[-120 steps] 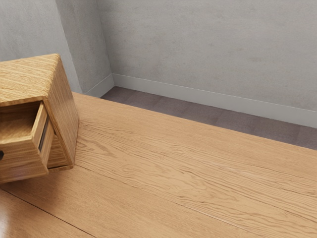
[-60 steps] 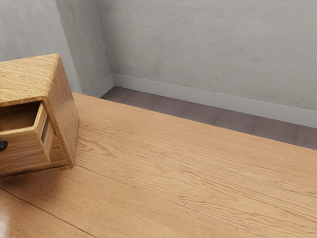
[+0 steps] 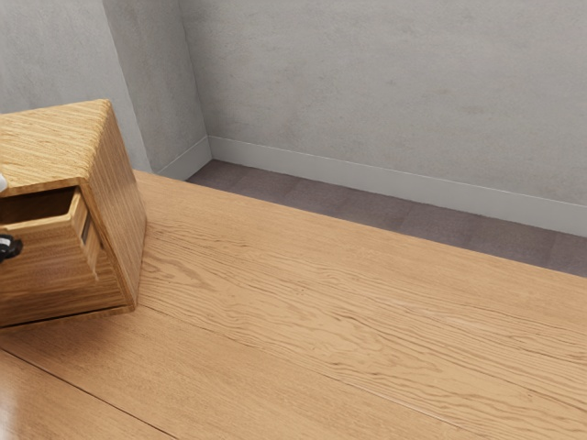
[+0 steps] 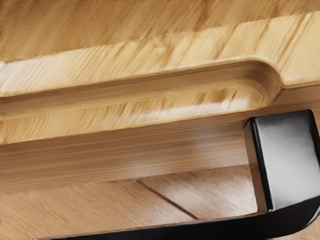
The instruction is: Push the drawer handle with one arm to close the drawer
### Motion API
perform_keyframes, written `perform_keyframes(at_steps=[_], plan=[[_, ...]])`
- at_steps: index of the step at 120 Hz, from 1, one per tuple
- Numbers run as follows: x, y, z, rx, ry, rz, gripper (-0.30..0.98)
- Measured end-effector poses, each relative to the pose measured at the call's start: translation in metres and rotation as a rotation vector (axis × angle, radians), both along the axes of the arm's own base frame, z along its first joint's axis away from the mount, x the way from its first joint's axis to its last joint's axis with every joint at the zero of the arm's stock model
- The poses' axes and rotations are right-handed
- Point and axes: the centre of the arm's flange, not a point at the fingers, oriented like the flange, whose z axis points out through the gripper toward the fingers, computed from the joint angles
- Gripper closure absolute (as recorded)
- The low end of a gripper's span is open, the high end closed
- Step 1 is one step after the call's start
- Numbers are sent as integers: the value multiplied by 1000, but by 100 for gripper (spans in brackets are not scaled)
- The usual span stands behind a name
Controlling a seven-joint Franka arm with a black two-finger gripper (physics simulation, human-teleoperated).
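At the exterior view's left edge, a pale piece of my gripper's hand (image 3: 3, 183) shows beside the cabinet's upper front edge; its fingertips are out of sight. The wooden drawer (image 3: 55, 270) still sticks out of the cabinet (image 3: 117, 202) part of the way, with a dark gap above its front. Its black handle (image 3: 8, 247) is cut by the picture's edge. In the wrist view the black handle (image 4: 285, 160) lies large and close under my hand, beside pale wood edges (image 4: 125, 112). Contact with it cannot be made out.
The wooden tabletop (image 3: 321, 302) stretches from the cabinet toward the exterior view's right. Behind its far edge are a dark floor (image 3: 367, 215) and a grey wall (image 3: 385, 92).
The drawer and its handle have moved inward, so the drawer sticks out less. A pale part of my hand has come into the exterior view's left edge.
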Motion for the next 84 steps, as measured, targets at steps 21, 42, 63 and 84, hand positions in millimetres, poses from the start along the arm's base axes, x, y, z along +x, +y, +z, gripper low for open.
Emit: perform_keyframes(at_steps=[21,42,63,84], plan=[[13,10,4,12,-4,-6,78],[26,18,6,21,-10,-20,78],[31,30,5,25,-12,-12,79],[46,39,3,32,-7,-25,78]])
